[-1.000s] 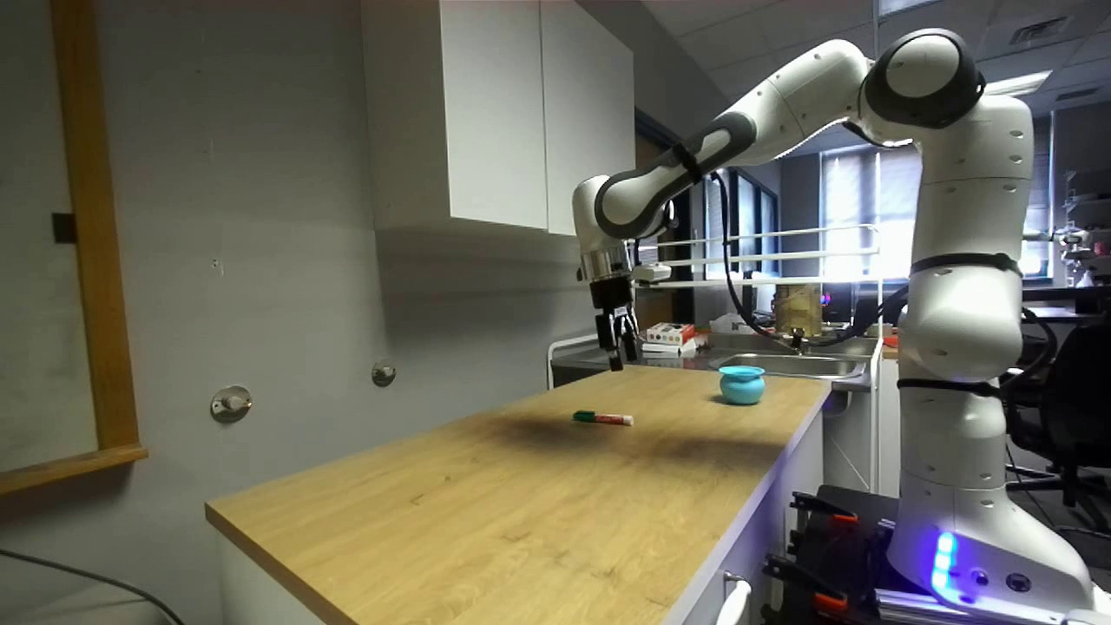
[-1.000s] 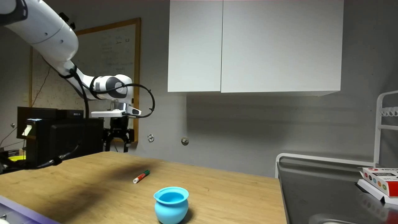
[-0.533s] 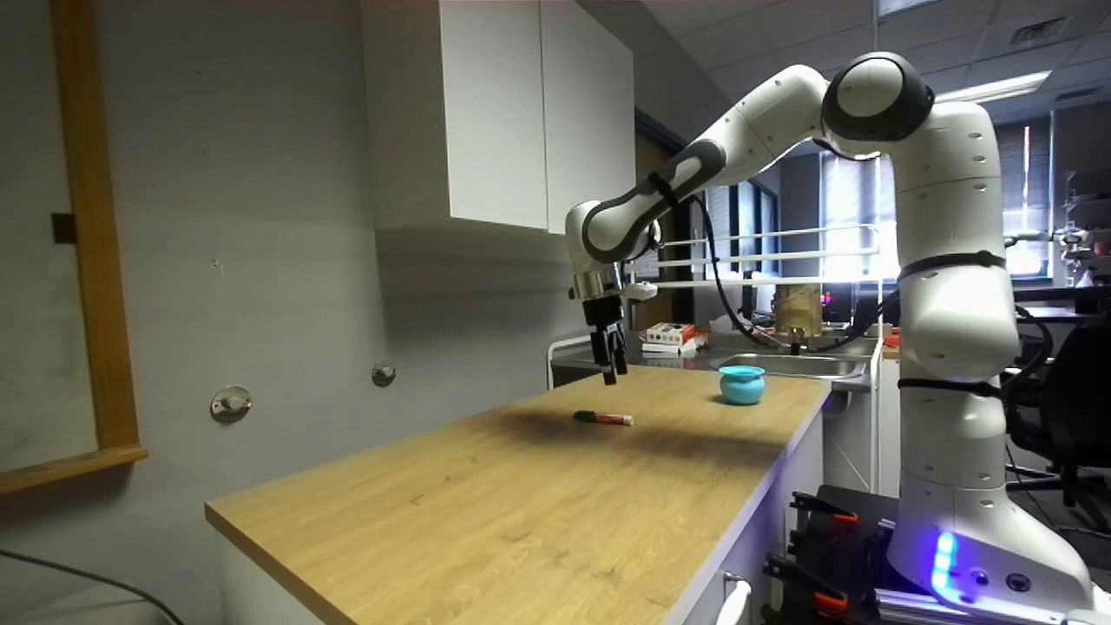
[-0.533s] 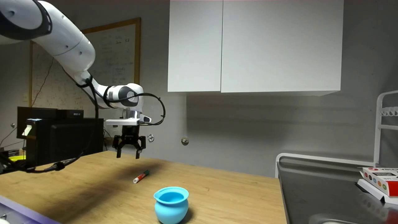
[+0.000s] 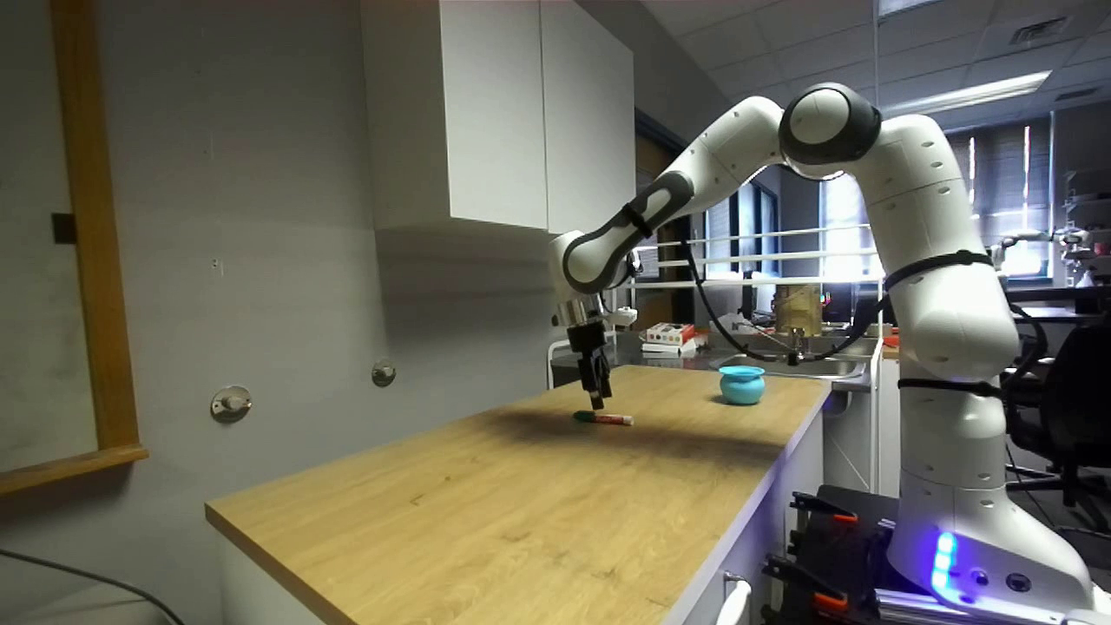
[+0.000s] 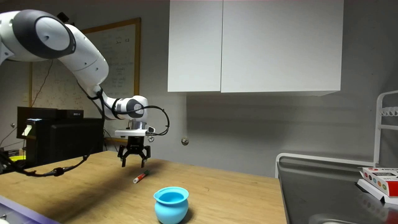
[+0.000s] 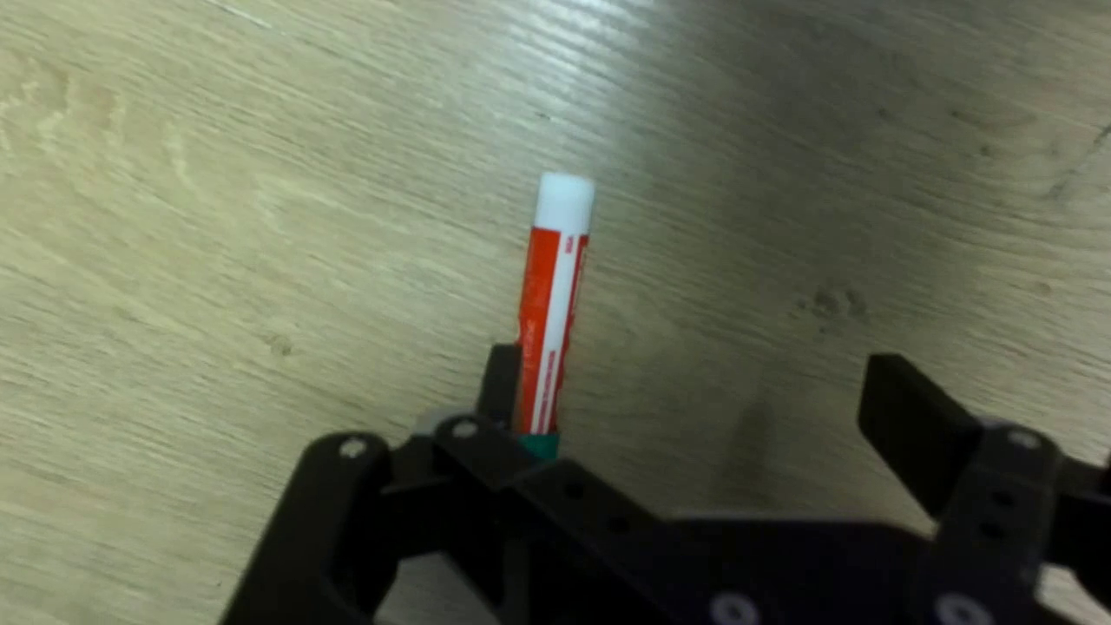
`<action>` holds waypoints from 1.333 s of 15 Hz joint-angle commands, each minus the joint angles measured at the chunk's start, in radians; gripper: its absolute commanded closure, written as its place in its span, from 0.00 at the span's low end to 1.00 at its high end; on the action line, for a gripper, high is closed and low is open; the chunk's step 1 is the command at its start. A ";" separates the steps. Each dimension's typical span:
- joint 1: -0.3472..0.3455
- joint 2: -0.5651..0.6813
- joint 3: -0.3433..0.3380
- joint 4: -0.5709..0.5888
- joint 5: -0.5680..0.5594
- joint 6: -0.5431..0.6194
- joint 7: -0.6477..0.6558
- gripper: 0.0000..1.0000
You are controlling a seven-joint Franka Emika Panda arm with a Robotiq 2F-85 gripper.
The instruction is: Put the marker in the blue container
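While gripper (image 6: 133, 165) hangs spread, unloaded, marker (image 7: 554, 321) lies off-centre, near finger (image 7: 500, 382) at wrist view's left; best centre before lowering.

The arm (image 5: 955, 334) stands on its base (image 5: 989, 521), where a strip of light (image 5: 943, 564) glows blue. In an exterior view it leans a little toward eleven o'clock up to the elbow (image 5: 820, 126), its highest point, and from there the forearm (image 5: 719, 161) slopes down toward eight o'clock. The wrist (image 5: 568, 282) is bent, and in both exterior views I see the end effector (image 6: 133, 164) hang toward six o'clock or nearly so. Its fingers (image 6: 123, 161) stand well apart: in the wrist view one shows toward seven o'clock, the other between three and four.
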 commanded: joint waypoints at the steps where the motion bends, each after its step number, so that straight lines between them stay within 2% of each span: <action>1: -0.014 0.083 0.002 0.065 -0.006 0.025 -0.047 0.00; 8: -0.060 0.151 -0.015 0.064 -0.007 0.087 -0.087 0.00; 9: -0.067 0.155 -0.016 0.062 -0.007 0.094 -0.091 0.25; 11: -0.071 0.151 -0.015 0.060 -0.008 0.093 -0.092 0.32; 18: -0.058 0.122 -0.016 0.050 -0.032 0.068 -0.070 0.88; 20: -0.055 0.111 -0.017 0.047 -0.044 0.060 -0.065 0.92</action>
